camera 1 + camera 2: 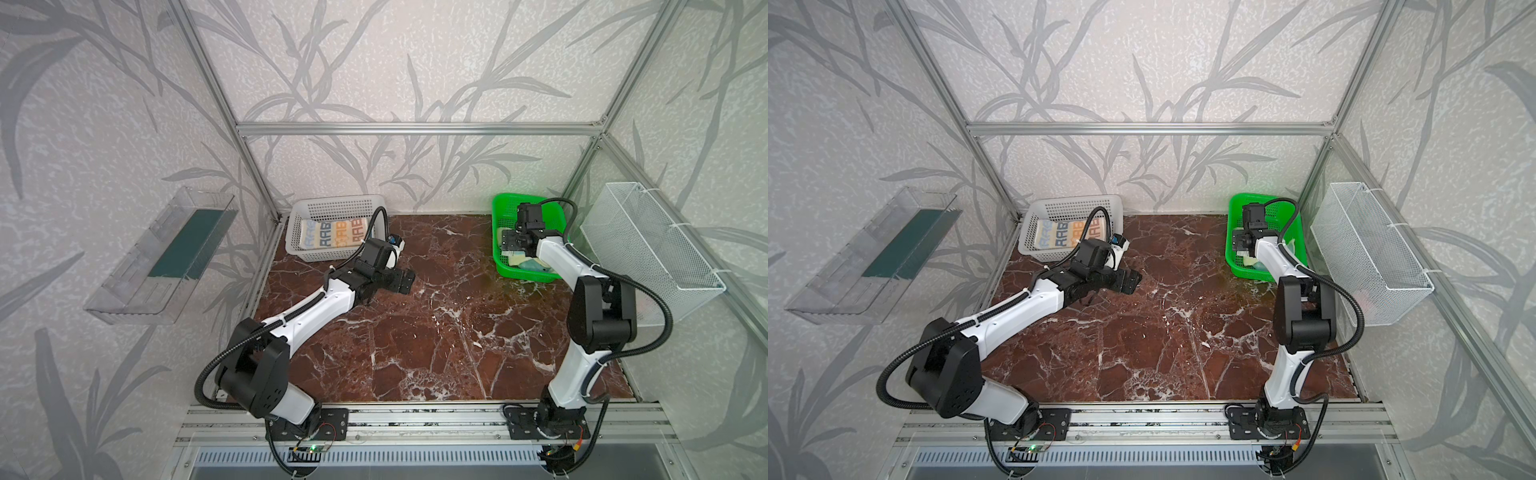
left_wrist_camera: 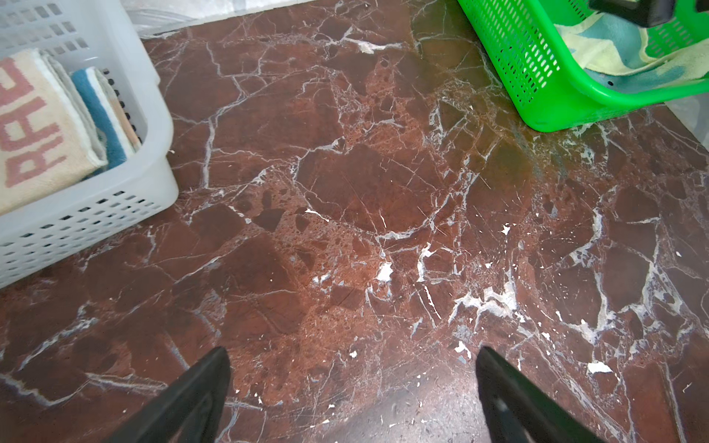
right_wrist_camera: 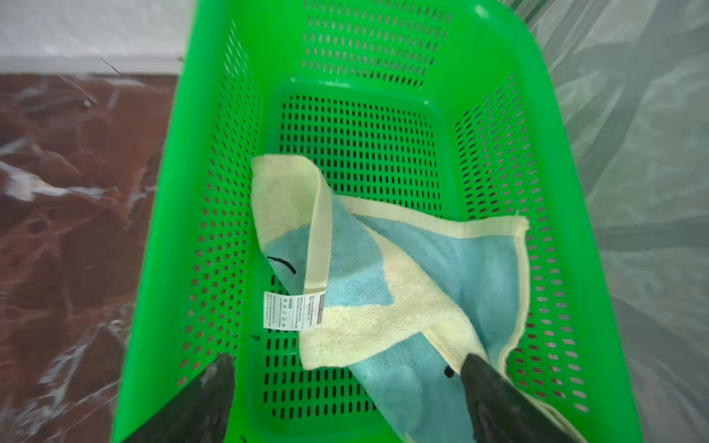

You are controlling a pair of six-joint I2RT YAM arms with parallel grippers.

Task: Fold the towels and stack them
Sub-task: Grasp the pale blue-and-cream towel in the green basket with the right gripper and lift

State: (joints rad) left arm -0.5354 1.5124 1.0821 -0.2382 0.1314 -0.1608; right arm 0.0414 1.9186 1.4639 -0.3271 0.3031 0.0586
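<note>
Fingers (image 2: pixel 199 395) stand apart over marble (image 2: pixel 364 191), white basket (image 2: pixel 115 214) and green basket (image 2: pixel 537 76) beyond.

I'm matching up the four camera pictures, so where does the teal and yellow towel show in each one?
Top view: the teal and yellow towel lies at the right rear, in the near end of the green basket.
Top view: the towel sits in the same spot.
Left wrist view: far off, the towel lies inside the basket.
Right wrist view: close up, the towel lies crumpled on the basket floor.
Shared landmark: the green basket.
</note>
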